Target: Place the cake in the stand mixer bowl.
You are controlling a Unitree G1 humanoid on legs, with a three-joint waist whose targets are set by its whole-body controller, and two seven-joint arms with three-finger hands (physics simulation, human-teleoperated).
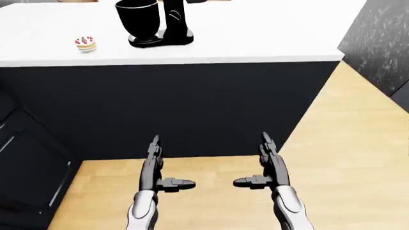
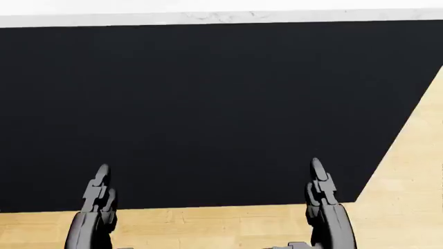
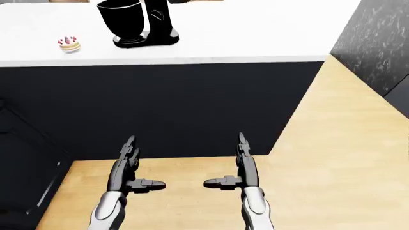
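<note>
**Still short of the counter, both hands empty**

Up on the white counter (image 1: pixel 255 38), your cake (image 1: pixel 85 43) sits near the left of the left-eye view, close to the near edge. The mixer (image 1: pixel 167 24) stands just to its right, apart from it, with its black bowl (image 1: pixel 137 19) on the cake's side.

Your left hand (image 1: pixel 153 165) and right hand (image 1: pixel 270 165) both hang low over the wooden floor (image 1: pixel 358 143), fingers straight and thumbs out, released and holding nothing.

The step in hand looks like the approach. You would do well to close in and shift left, so the cake falls between your hands rather than off to one side. The left hand seems the nearer one for the pick. Raise it well above the counter edge before reaching, and come at the cake gently from the side, since it looks small and soft.

Trust the eye views here. The head view shows only the dark cabinet face (image 2: pixel 222 114), a sliver of counter rim, and your fingertips; neither cake nor mixer appears in it.
</note>
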